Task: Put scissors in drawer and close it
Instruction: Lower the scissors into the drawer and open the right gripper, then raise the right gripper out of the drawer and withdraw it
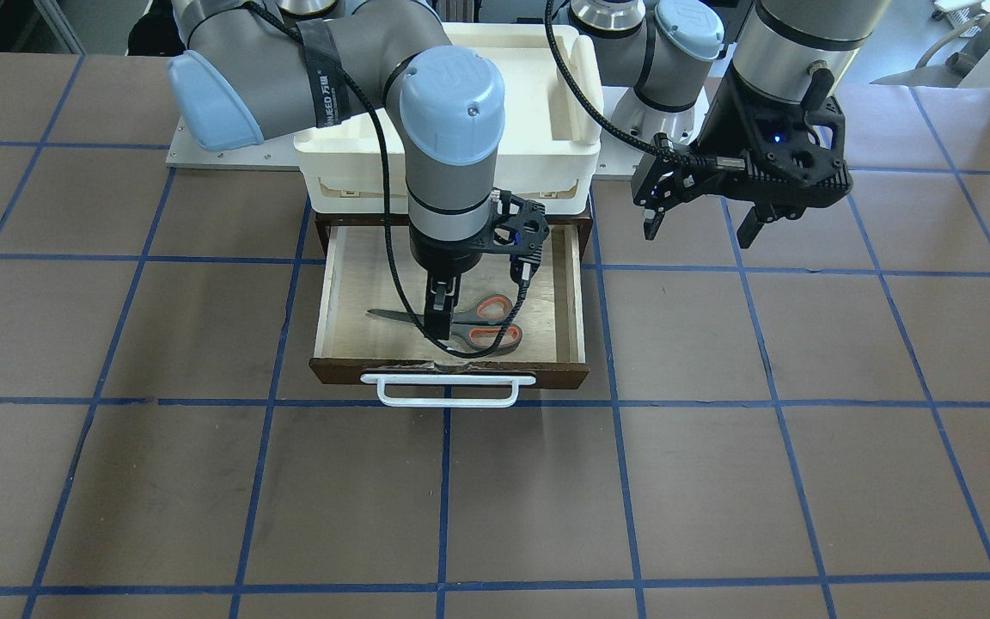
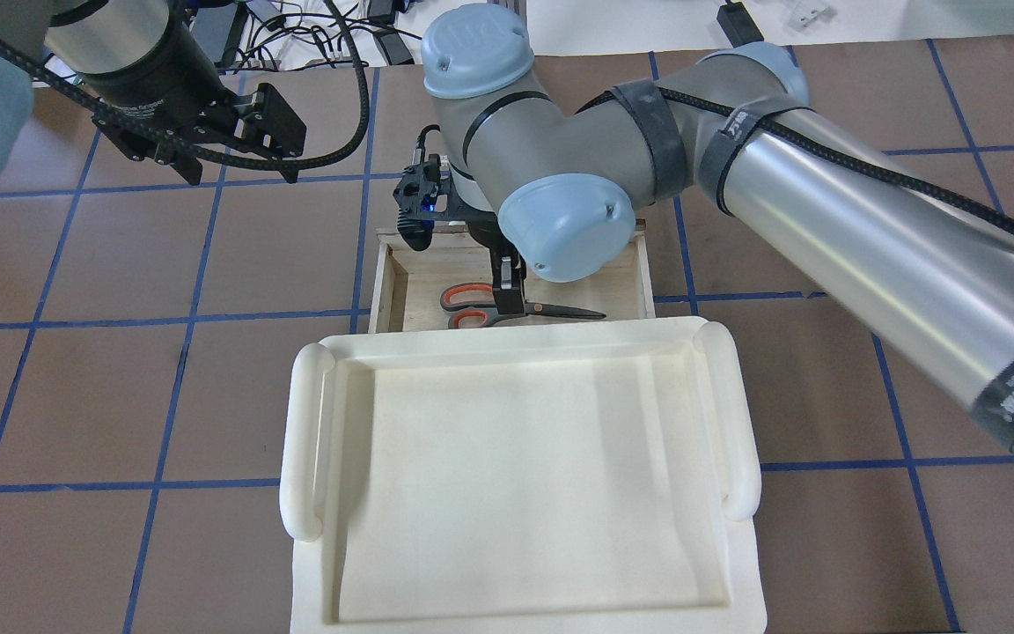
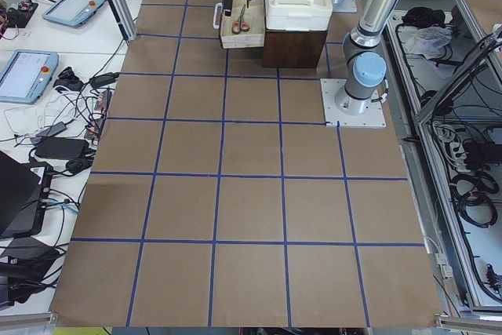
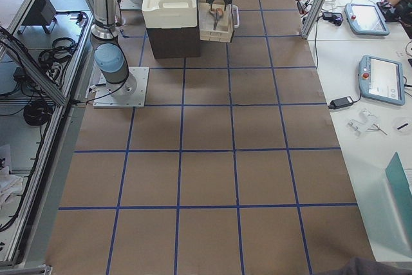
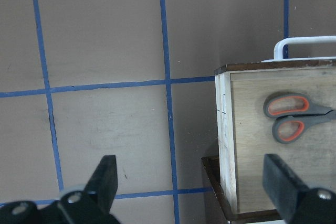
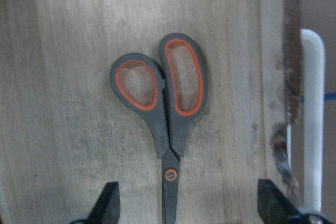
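The scissors [image 1: 479, 327], grey handles lined orange-red, lie flat on the pale floor of the pulled-out drawer [image 1: 578, 292]; they also show in the overhead view [image 2: 470, 305]. My right gripper [image 1: 439, 315] hangs well above the drawer, right over them. In the right wrist view the scissors [image 6: 169, 108] lie between its wide-apart fingers [image 6: 109, 205], untouched, so it is open. The drawer's white bar handle [image 1: 448, 389] faces away from the robot. My left gripper [image 1: 703, 225] is open and empty, above the table beside the drawer; its wrist view shows the scissors [image 5: 289, 116] inside.
A white plastic tray [image 2: 304, 440] sits on top of the dark brown cabinet [image 3: 294, 49] that holds the drawer, just behind the drawer opening. The brown table with its blue tape grid [image 1: 495, 499] surrounds the cabinet.
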Controlling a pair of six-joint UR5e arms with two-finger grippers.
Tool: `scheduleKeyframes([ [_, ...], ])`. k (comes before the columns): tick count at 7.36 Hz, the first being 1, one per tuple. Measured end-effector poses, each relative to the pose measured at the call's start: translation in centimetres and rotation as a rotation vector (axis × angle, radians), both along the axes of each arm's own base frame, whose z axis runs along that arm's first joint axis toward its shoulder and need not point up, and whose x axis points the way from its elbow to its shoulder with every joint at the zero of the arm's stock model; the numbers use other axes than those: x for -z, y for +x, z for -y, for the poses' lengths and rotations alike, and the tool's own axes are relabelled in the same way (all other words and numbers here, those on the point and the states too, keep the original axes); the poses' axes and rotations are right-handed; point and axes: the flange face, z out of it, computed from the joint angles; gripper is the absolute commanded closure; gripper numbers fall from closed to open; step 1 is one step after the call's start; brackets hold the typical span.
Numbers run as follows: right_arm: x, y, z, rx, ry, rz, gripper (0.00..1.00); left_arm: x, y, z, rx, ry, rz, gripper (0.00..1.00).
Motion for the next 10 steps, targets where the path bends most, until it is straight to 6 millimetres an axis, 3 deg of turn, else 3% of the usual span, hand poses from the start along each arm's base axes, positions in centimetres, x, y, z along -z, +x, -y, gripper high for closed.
scheduleKeyframes([
  [2, -3.4, -4.0, 1.1, 0.386, -0.048, 0.026, 0.00, 0.0, 0.0, 0.0, 0.000, 0.000, 0.000, 0.00],
  [3, -4.6, -5.4, 1.2, 0.493, -0.062, 0.038, 0.00, 0.0, 0.0, 0.0, 0.000, 0.000, 0.000, 0.00],
  [5, -5.6, -6.4, 1.2, 0.564, -0.080, 0.056, 0.00, 0.3, -0.1, 0.2, -0.003, 0.007, -0.001, 0.00],
  [10, -6.2, -7.2, 1.6, 0.848, -0.090, 0.085, 0.00, 1.5, -0.7, 0.7, 0.012, 0.026, -0.018, 0.00],
])
